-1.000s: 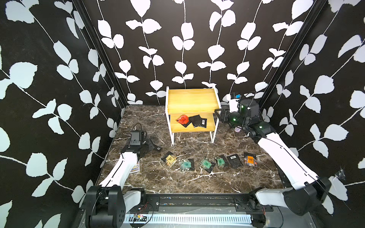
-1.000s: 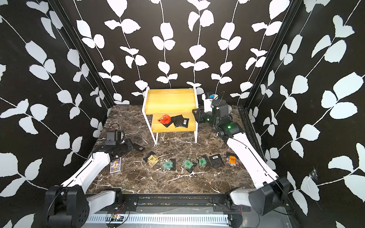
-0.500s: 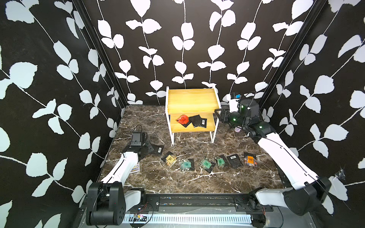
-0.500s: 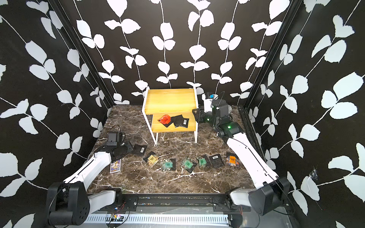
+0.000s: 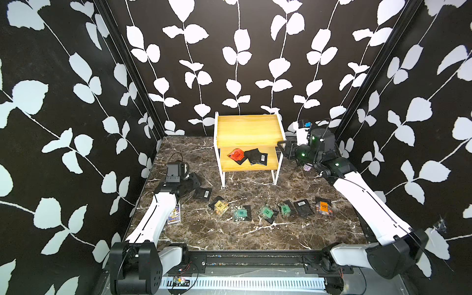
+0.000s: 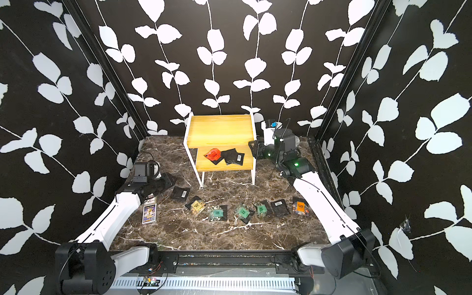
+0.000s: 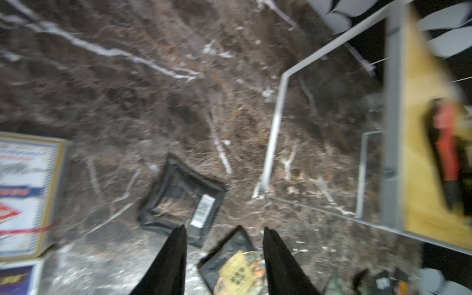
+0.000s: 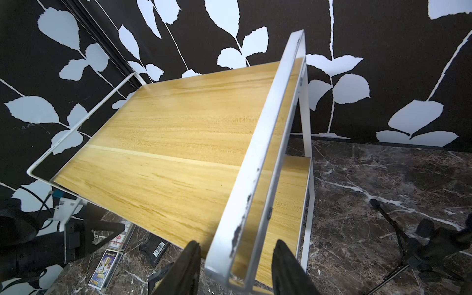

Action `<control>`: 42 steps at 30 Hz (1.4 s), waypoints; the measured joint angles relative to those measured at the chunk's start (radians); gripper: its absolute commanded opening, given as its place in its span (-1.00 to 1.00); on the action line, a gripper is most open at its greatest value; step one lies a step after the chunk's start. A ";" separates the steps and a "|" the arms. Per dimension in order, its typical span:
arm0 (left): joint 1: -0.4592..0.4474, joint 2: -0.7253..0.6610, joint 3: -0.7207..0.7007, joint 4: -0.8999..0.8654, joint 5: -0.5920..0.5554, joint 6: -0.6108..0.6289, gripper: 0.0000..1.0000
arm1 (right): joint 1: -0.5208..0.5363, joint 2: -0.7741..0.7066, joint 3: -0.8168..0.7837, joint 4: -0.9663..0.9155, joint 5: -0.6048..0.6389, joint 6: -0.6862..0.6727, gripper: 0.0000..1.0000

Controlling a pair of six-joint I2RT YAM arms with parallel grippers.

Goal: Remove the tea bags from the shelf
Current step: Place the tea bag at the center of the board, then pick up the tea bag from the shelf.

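The shelf (image 5: 246, 130) (image 6: 219, 129) stands at the back middle, its top board bare. On its lower board lie a red tea bag (image 5: 236, 154) (image 6: 213, 154) and two black tea bags (image 5: 256, 156). My left gripper (image 7: 224, 229) (image 5: 195, 183) is open and empty, low over the table. A black barcoded tea bag (image 7: 184, 199) (image 5: 203, 193) lies flat just past its fingertips, and a yellow-labelled tea bag (image 7: 235, 270) lies below it. My right gripper (image 8: 236, 245) (image 5: 282, 149) is open at the shelf's right end. The white frame (image 8: 255, 178) passes between its fingers.
Several more tea bags (image 5: 267, 212) lie in a row on the marble table in front of the shelf. Printed cards (image 5: 174, 215) (image 7: 25, 194) lie at the left by my left arm. A small black tripod (image 8: 398, 235) stands right of the shelf. Walls close in on three sides.
My left gripper has opened and let go of the black barcoded tea bag, which now lies on the table. The right arm has hardly moved.
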 measured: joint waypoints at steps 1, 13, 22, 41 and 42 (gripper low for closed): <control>0.000 0.011 0.014 0.002 0.024 0.000 -0.04 | 0.000 0.000 0.000 0.000 0.000 0.000 -0.05; 0.000 0.163 0.170 0.058 0.228 -0.018 0.18 | 0.000 -0.001 0.001 -0.006 0.005 0.005 -0.15; -0.019 0.322 0.312 0.106 0.327 -0.044 0.35 | 0.000 -0.001 0.001 -0.008 0.005 0.005 -0.12; -0.158 0.629 0.559 0.130 0.432 -0.056 0.39 | 0.000 -0.001 0.001 -0.008 0.011 0.008 -0.12; -0.161 0.636 0.565 0.129 0.434 -0.057 0.39 | 0.000 -0.001 0.001 -0.008 0.011 0.010 -0.12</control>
